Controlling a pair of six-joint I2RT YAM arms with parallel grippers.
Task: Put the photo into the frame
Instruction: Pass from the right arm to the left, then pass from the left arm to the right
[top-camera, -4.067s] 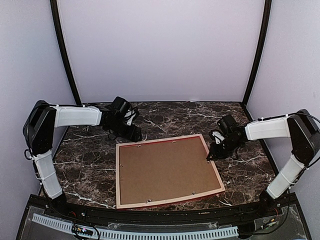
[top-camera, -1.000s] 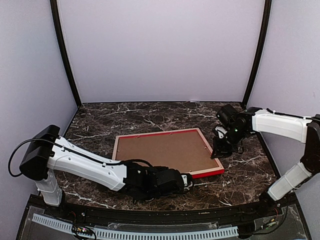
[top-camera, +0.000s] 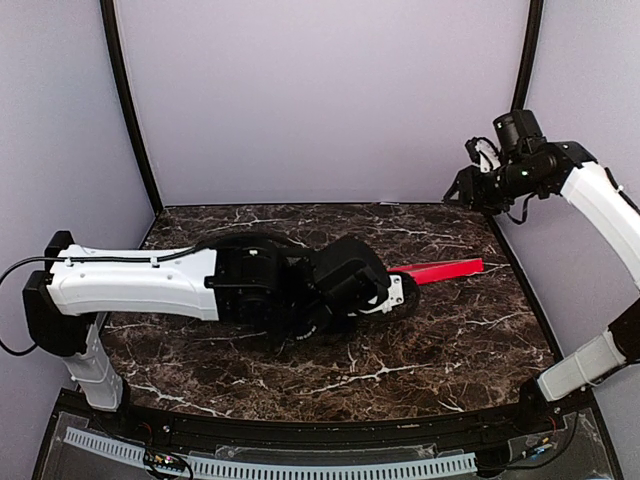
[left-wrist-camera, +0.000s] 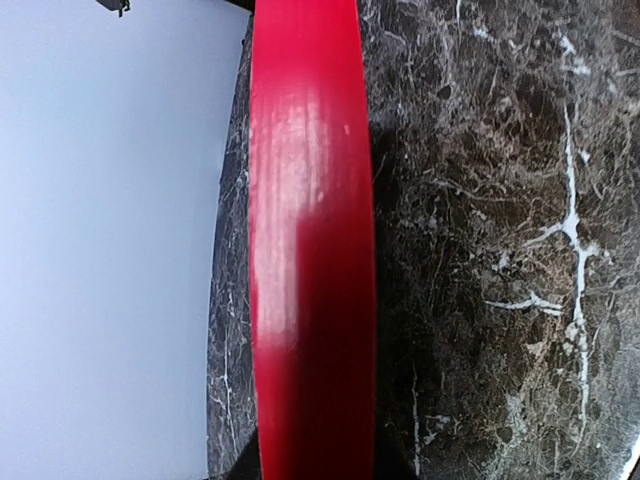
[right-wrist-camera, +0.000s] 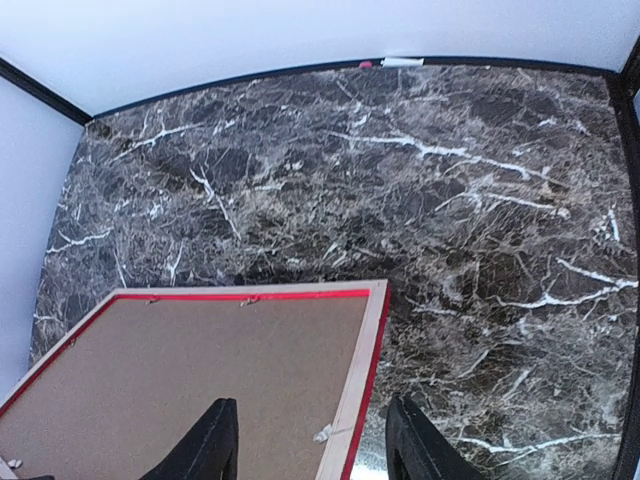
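Note:
The frame (top-camera: 440, 270) shows from above only as a thin red strip, edge-on, lifted off the marble right of centre. My left gripper (top-camera: 398, 296) is shut on one rail of it. In the left wrist view that red rail (left-wrist-camera: 312, 250) runs straight up from between the jaws of the left gripper (left-wrist-camera: 315, 468). My right gripper (top-camera: 455, 192) hangs high at the back right, open and holding nothing. From the right wrist view the frame's rear (right-wrist-camera: 365, 350) lies far below the open right gripper (right-wrist-camera: 315, 450), showing pale wood and a red edge. The photo is out of view.
A brown backing board (right-wrist-camera: 200, 380) fills the frame's rear, held by small metal clips (right-wrist-camera: 325, 434). My left arm (top-camera: 150, 285) stretches across the middle of the marble table (top-camera: 450, 350). Pale walls (top-camera: 320, 100) enclose the back and both sides.
The left arm has swung up and across, tipping the frame from lying flat to edge-on. The right gripper has let go of the frame's right corner, opened, and risen to the back right.

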